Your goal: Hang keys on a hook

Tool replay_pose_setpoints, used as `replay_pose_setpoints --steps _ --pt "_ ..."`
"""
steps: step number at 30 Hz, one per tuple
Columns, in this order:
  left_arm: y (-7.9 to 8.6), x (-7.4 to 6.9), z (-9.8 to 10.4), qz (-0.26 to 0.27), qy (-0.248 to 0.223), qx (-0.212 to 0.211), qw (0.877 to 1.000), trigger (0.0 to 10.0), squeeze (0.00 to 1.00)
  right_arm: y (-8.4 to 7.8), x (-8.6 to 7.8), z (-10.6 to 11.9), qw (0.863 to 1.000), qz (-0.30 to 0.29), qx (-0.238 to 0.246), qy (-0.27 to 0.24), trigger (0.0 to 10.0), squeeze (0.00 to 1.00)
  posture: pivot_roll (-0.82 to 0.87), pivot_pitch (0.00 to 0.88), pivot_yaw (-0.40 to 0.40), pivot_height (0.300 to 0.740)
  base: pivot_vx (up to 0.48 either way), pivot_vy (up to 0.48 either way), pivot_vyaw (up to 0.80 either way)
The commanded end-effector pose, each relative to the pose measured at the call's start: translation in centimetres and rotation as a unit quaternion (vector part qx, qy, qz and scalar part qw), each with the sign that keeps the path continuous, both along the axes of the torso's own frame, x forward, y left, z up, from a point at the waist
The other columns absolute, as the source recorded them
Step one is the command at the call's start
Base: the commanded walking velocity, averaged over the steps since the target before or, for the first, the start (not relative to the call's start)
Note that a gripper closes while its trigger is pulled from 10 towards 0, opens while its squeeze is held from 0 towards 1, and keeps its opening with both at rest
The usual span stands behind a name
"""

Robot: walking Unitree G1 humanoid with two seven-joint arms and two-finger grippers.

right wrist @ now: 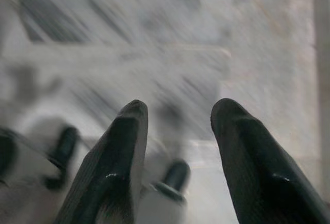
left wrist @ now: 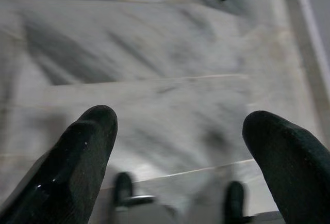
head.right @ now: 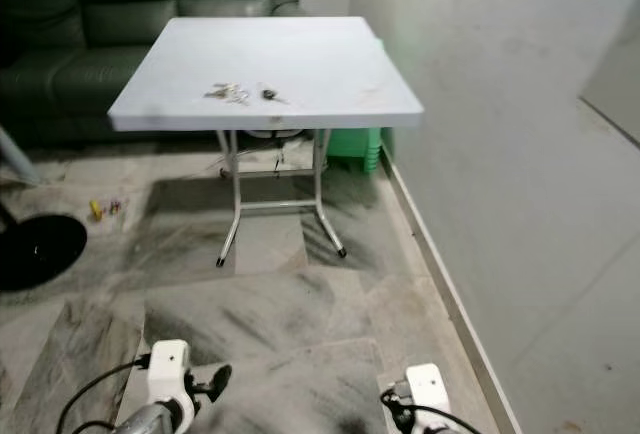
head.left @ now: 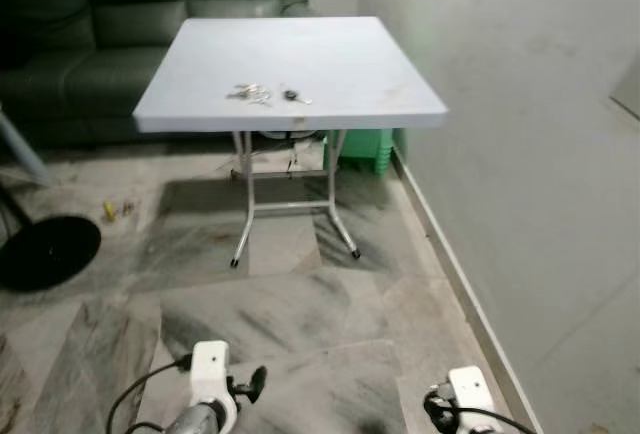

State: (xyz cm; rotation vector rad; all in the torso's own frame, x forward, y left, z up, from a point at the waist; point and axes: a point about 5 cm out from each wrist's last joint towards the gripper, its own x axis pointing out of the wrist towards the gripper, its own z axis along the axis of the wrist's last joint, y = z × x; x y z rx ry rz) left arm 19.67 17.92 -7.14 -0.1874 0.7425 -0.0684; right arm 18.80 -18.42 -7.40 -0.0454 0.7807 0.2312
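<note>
The keys are seen lying on the top of a pale grey folding table, close to its near edge, well ahead of both grippers and higher than them. A second small key with a dark head is laid just beside the bunch, on the side toward the right gripper. Nothing is held by either gripper.

The left gripper is pointed down at the marble floor, its 2 black fingers spread wide apart with bare floor seen between them. The right gripper is likewise aimed at the floor, its 2 fingers parted by a clear gap; the view is blurred. In the head views both wrists are shown low, hanging by the robot's sides, the left wrist and the right wrist, each with a black cable.

Beyond the table, farther from the grippers, a dark green sofa is set against the back. A green plastic stool is partly seen under the far side of the table, near the wall that runs along the right gripper's side. Out past the left gripper, a round black base is resting on the floor, and small yellowish objects are scattered near it; what they are cannot be told.
</note>
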Motion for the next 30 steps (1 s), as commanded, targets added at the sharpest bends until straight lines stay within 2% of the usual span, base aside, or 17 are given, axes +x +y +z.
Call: replay_pose_setpoints --steps 1,11,19,21,28,29,30 --pt "-0.6 0.8 0.4 -0.005 -0.013 -0.009 1.0 10.0 0.0 -1.0 0.0 0.1 1.0 -0.006 -0.009 -0.003 10.0 0.0 0.03 0.0 -0.027 0.732 0.0 0.435 0.0" --pt "-0.5 2.8 1.7 0.002 -0.056 -0.019 0.998 10.0 0.0 -0.9 2.0 1.4 0.999 -0.004 0.0 -0.042 10.0 0.0 0.03 0.0 -0.027 0.732 0.0 0.436 0.0" --pt "-0.5 5.1 3.6 0.009 -0.116 -0.036 0.992 10.0 0.0 -0.1 4.6 3.2 0.994 -0.008 0.029 -0.104 10.0 0.0 0.03 0.0 -0.025 0.732 0.0 0.433 0.0" --pt "-0.3 5.9 4.4 0.016 -0.142 -0.034 0.989 10.0 0.0 0.4 5.6 4.0 0.991 -0.004 0.042 -0.13 10.0 0.0 0.03 0.0 -0.025 0.732 0.0 0.0 0.0" --pt "-0.3 7.3 5.9 0.019 -0.19 -0.042 0.981 10.0 0.0 1.0 7.2 5.5 0.983 0.002 0.061 -0.176 10.0 0.0 0.03 0.0 -0.025 0.732 0.0 0.0 0.0" --pt "-0.4 7.6 6.3 0.017 -0.202 -0.042 0.978 10.0 0.0 1.1 7.5 5.8 0.98 0.004 0.063 -0.187 10.0 0.0 0.03 0.0 -0.026 0.732 0.0 0.0 0.0" --pt "-0.4 8.5 7.5 0.016 -0.237 -0.041 0.971 10.0 0.0 1.1 8.6 7.0 0.973 -0.002 0.074 -0.22 10.0 0.0 0.03 0.0 -0.026 0.732 0.0 0.0 0.0"
